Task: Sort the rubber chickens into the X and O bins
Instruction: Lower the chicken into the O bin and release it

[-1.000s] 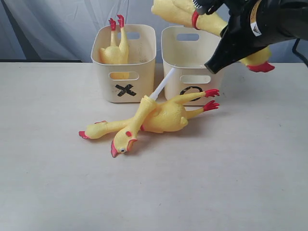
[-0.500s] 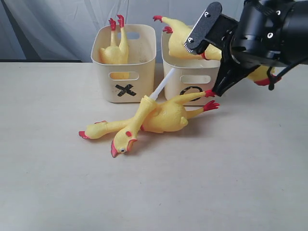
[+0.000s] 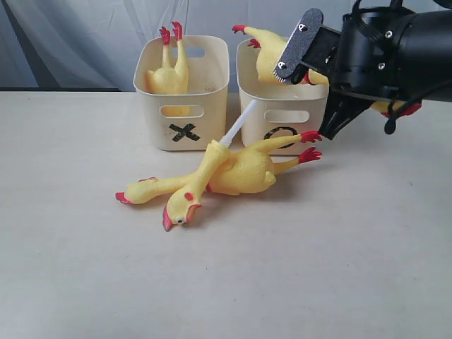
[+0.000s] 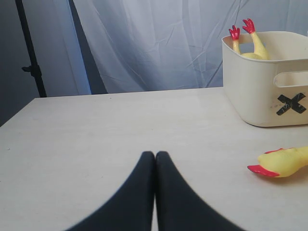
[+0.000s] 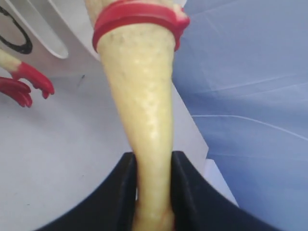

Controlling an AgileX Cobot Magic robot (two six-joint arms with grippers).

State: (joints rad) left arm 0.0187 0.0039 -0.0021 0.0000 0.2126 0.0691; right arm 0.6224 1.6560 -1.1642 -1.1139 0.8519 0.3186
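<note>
Dangling by its neck, the lifted chicken (image 3: 268, 56) hangs crosswise above the O bin (image 3: 282, 99), clamped in the right gripper (image 5: 153, 166). Its red feet reach past the bin rim farthest from the gripper, while its head droops on the arm's other side.

Only the right wrist view shows the grip itself: two black fingers (image 5: 122, 183) press on either side of the yellow neck, well away from the red neck band (image 5: 139, 19). Only the exterior view shows the whole layout. The X bin (image 3: 212, 106) stands just beyond the O bin from the right gripper, with the binned chicken (image 3: 167, 74) stuffed in it feet up. Below the gripper, two loose chickens (image 3: 244, 173) lie crossed on the table (image 3: 318, 268), their red feet against the O bin's front wall. A white stick (image 3: 238, 126) slants up from them between the bins.

Only the left wrist view shows the left gripper (image 4: 155, 161), its jaws pressed together on nothing, well above the table. The X bin is well ahead of it, and one loose chicken's head (image 4: 281, 163) lies nearer. Open tabletop spreads between the left gripper and the bins and in front of the pile. Behind the bins, the table's far edge meets a draped curtain (image 3: 85, 42).
</note>
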